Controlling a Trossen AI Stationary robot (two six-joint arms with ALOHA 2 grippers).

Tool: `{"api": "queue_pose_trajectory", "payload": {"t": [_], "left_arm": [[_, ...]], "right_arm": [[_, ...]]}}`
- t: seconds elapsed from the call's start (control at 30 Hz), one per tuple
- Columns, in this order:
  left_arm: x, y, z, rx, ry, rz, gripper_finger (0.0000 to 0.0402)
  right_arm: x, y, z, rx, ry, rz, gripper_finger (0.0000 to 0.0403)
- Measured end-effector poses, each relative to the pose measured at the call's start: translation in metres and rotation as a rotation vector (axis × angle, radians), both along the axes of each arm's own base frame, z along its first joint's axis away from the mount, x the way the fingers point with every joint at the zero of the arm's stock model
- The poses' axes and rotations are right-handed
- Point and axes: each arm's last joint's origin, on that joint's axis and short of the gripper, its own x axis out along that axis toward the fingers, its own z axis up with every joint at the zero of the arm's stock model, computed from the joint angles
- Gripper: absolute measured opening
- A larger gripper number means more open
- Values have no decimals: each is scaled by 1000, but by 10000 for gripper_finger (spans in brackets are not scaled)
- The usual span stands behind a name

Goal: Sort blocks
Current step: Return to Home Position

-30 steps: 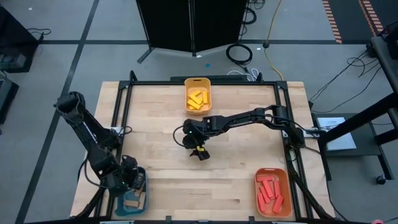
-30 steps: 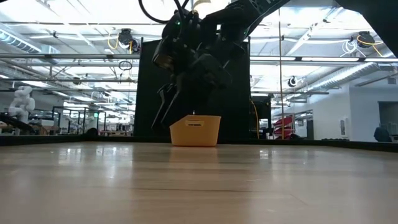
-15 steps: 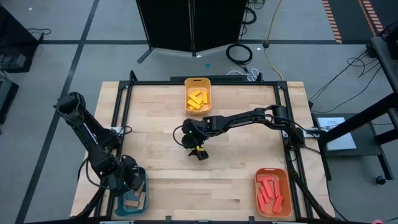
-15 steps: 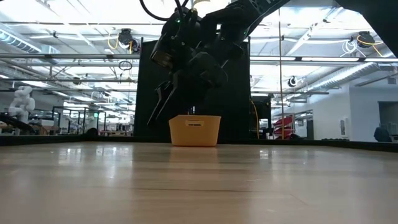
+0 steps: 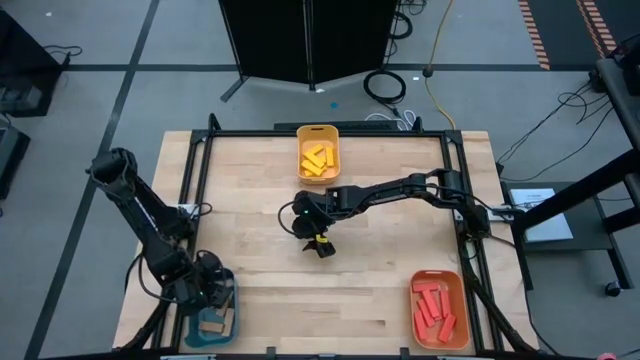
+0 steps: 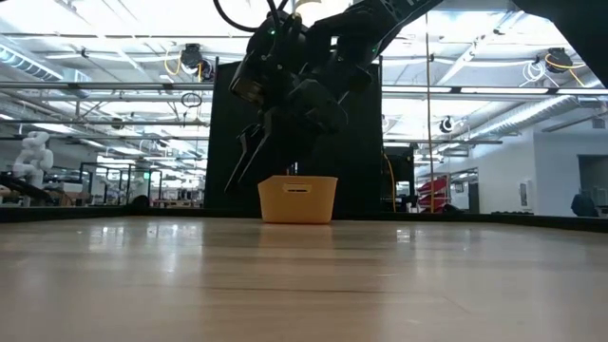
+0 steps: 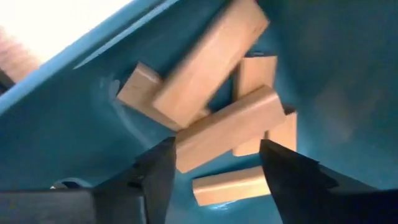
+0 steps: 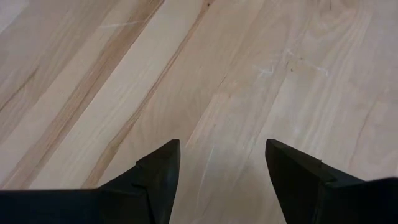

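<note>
Tan blocks [image 7: 211, 93] in teal bin [image 7: 74, 124] beneath left gripper [image 7: 216, 144], fingers apart; right gripper [image 8: 222, 144] likewise.

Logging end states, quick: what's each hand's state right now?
Left hand: open, empty, over the tan blocks in the teal bin.
Right hand: open, empty, above the table.

Shifted a little above the pale wooden table [image 5: 390, 255] since a second ago: dark two-finger right gripper [image 5: 321, 247]. Shifted very slightly over the teal plastic tray [image 5: 232, 325]: left gripper [image 7: 214, 146].
</note>
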Motion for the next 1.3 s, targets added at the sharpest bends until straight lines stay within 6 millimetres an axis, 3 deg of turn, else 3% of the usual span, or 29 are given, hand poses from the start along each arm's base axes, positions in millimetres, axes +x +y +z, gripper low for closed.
{"api": "queue_pose_trajectory", "payload": {"t": [0.4,0.8,1.03,1.3], "left_arm": [[7,10,12,-30,-108,-77,244],[21,26,42,29,-526,-171,244],[28,50,59,277,-754,-273,244],[49,79,86,829,-1018,-488,244]], "right_arm": [[3,0,6,14,1,-20,208],[9,-2,51,-43,77,-51,208],[3,-5,80,-71,187,-99,208],[-15,-19,117,-59,197,-132,208]]}}
